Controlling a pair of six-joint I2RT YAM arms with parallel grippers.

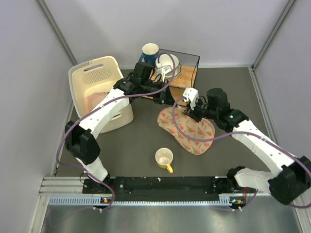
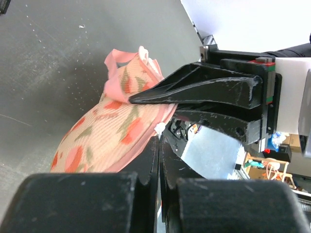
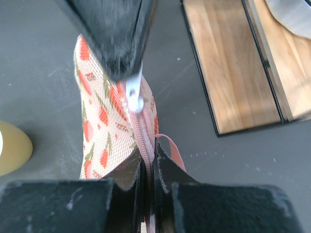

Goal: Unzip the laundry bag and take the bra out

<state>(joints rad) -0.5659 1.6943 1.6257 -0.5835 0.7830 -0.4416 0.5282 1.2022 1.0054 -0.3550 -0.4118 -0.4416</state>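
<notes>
Both grippers are clamped at the upper left end of the laundry bag [image 1: 187, 131], which is at the middle of the top view.

You see the dark table [image 1: 146, 141] carrying a white basket [image 1: 85, 77] at upper left, the printed bag held up at centre, a black-framed box [image 1: 187, 73] with a wooden floor above it, and a yellow mug [image 1: 164, 158] just below the bag. Your right gripper [image 3: 147, 162] is closed on the bag's zip seam beside a pink loop [image 3: 172, 145]. Your left gripper [image 2: 158, 145] is closed too, with the white zip pull [image 3: 134, 94] pinched at its tips, at the top of the right wrist frame. The pink zip line runs from the pull down to the right fingers.
</notes>
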